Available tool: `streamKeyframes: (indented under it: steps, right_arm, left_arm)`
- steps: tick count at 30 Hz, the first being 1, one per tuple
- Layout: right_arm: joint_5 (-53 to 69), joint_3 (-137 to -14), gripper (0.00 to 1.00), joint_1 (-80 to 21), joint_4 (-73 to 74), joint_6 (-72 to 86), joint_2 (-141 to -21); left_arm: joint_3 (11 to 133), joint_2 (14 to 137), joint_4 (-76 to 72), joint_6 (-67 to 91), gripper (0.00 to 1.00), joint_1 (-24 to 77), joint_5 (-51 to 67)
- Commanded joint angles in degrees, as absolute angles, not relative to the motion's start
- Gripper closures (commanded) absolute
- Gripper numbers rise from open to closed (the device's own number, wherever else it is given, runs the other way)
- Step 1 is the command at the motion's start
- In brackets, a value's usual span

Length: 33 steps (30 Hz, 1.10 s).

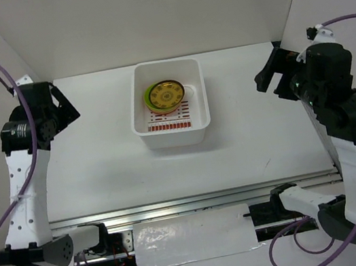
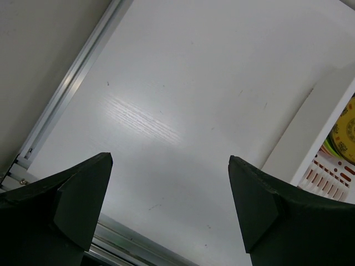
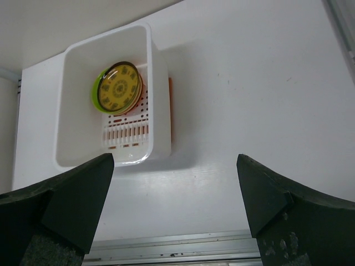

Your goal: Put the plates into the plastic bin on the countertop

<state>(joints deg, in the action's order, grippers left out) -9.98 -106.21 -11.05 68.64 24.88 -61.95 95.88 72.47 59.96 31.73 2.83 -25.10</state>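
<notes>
The white plastic bin stands at the middle back of the countertop. In it a brown-and-gold patterned plate lies on top of a stack. A lime green plate rim shows under it, and orange and yellow rims show there too. The red slot markings show on the bin's base. My left gripper is open and empty, well left of the bin. My right gripper is open and empty, well right of it. The right wrist view shows the bin and the patterned plate beyond my right gripper. The left wrist view shows the bin's wall at the right of my left gripper.
A metal rail runs along the countertop's front edge; it also shows in the right wrist view and the left wrist view. White walls close in the back and both sides.
</notes>
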Motion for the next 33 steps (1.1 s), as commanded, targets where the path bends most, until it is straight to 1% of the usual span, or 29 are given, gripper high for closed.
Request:
streamKeyframes:
  steps: [1, 5, 12, 23, 33]
  right_arm:
    - [-13.4, -106.6, 0.0, -11.3, 70.4, 23.3, -57.1]
    - [-14.2, -102.4, 0.0, -11.3, 69.4, 23.3, -53.9]
    - [-15.6, -102.8, 0.0, -12.5, 68.9, 23.0, -52.6]
    - [-16.2, -102.0, 0.0, -13.5, 68.6, 22.8, -52.8]
    - [-17.0, -102.7, 0.0, -14.3, 68.1, 22.9, -53.7]
  left_arm:
    - [93.8, 67.3, 60.2, 31.6, 0.01, 3.7, -27.9]
    - [87.4, 62.3, 58.9, 31.7, 0.01, 6.1, -33.2]
    - [86.7, 61.3, 60.7, 32.4, 0.01, 8.3, -37.9]
    - [86.6, 61.9, 60.3, 33.0, 0.01, 7.8, -37.9]
    - [88.9, 63.5, 60.6, 33.3, 0.01, 7.7, -38.6]
